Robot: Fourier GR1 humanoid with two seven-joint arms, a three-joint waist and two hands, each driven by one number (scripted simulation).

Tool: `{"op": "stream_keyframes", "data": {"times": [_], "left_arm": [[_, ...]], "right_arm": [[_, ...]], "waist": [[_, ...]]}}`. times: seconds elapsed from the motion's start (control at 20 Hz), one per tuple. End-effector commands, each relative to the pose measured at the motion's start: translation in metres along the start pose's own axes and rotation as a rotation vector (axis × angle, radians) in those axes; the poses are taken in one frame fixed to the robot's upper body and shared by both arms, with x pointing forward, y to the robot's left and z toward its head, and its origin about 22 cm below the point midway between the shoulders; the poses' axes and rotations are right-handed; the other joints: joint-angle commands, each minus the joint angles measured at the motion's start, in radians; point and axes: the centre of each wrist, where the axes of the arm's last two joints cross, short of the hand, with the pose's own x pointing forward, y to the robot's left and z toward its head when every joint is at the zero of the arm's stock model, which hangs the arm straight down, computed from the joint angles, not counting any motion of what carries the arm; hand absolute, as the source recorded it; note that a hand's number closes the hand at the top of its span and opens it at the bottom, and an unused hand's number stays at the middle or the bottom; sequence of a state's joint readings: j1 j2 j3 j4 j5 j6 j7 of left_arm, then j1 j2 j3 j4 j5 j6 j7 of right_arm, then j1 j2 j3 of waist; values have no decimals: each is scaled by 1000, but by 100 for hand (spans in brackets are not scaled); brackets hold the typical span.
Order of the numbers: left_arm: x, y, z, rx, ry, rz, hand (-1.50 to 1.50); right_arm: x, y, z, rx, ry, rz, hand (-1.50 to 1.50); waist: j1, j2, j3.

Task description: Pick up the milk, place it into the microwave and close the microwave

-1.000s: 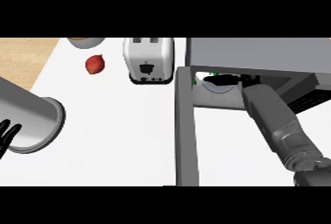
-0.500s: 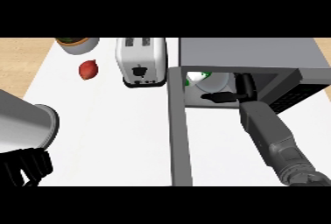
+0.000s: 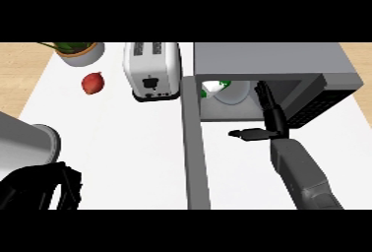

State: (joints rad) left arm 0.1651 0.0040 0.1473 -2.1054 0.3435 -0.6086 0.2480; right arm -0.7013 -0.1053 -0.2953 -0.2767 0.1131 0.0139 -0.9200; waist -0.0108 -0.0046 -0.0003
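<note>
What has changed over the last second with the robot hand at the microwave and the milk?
The right robot hand is drawing back out of the microwave, fingers now straight, leaving the milk inside by the white plate. The left robot hand has come further into view at the lower left. The view itself tilted, so the toaster and red fruit sit lower. The microwave door stays open.

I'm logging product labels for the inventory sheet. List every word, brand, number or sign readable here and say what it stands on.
None can be read.
Milk inside the microwave: green and white patches, no legible lettering.
Toaster: a dark lever and slot on its front, no text.
Microwave side panel: dark grille only, no digits or brand.
Right hand and left hand: unmarked.
</note>
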Motion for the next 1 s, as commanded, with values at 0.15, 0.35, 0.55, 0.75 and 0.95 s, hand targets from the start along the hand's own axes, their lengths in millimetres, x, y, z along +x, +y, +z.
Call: {"op": "stream_keyframes", "data": {"times": [0.15,0.35,0.55,0.75,0.95], "left_arm": [[-5,-33,-28,-87,-5,-64,150],[-8,-49,-47,-114,13,-79,150],[-20,-62,-81,-186,16,-142,150],[-48,-73,-114,-258,43,-157,150],[-90,-91,-112,-340,137,-193,150]], "right_arm": [[-23,-1,66,-7,23,-16,-150],[-18,-31,93,-27,33,-3,-150],[-9,-49,121,-45,34,23,-150],[6,-57,145,1,32,10,-150],[31,-72,168,-30,-28,26,-150]], "waist": [[-27,-9,-2],[-26,-8,-2],[-46,-7,-3],[-32,1,-2],[-34,1,-3]]}}
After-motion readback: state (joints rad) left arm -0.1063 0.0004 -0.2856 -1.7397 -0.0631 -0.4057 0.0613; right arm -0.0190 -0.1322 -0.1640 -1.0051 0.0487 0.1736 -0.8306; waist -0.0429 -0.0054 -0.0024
